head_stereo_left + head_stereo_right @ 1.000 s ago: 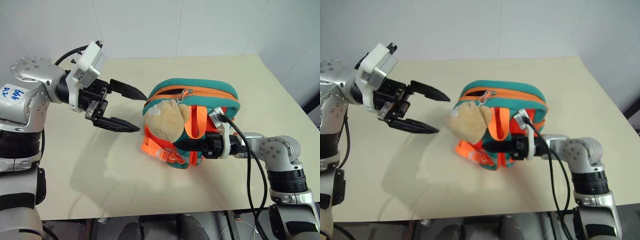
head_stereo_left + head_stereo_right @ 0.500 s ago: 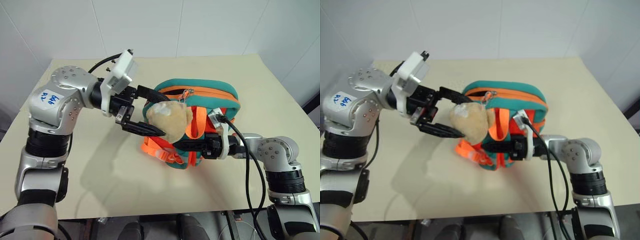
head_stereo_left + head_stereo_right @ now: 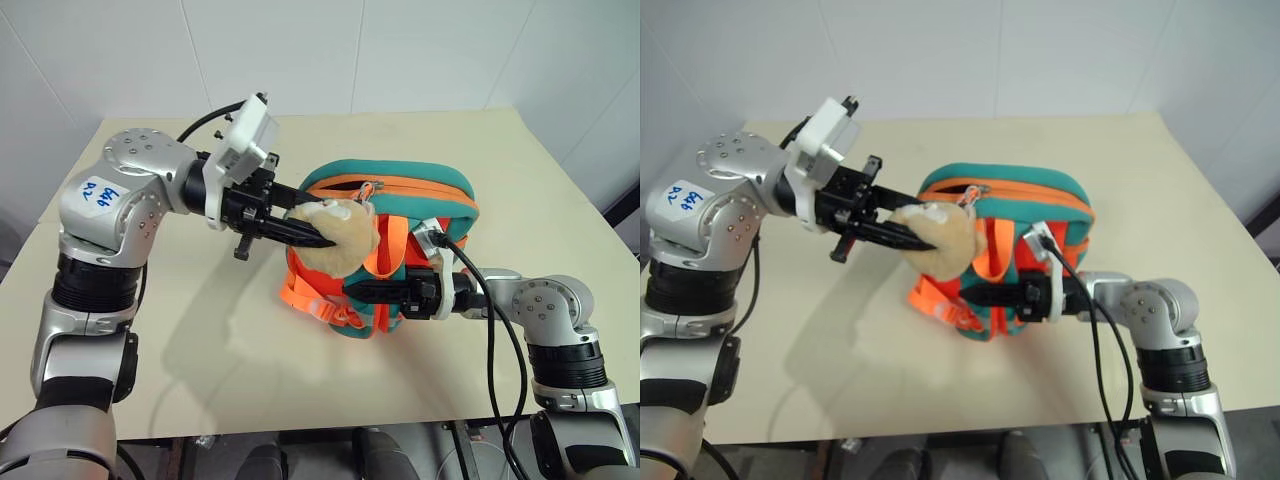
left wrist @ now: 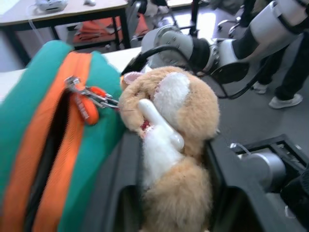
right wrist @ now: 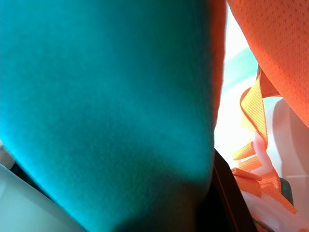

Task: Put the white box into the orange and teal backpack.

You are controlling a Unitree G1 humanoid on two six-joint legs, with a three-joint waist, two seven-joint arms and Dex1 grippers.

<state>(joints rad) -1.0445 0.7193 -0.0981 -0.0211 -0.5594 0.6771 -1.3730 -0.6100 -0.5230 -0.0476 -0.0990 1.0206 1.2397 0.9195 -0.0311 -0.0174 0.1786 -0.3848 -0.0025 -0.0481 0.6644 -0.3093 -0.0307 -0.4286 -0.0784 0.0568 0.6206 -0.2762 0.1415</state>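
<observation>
Beige tabletop [image 3: 200,330] carries the orange and teal backpack [image 3: 420,195], standing upright with its zip nearly shut. The plush toy [image 3: 335,235] is pinched by the left gripper [image 3: 310,232], while the backpack's teal side [image 3: 385,300] is clamped by the right gripper [image 3: 365,290]. No white box can be made out, so whether it is packed cannot be told.

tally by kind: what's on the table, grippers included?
orange and teal backpack: 1
tan plush toy, clipped to the backpack: 1
grippers: 2 (left gripper, right gripper)
Total: 4
</observation>
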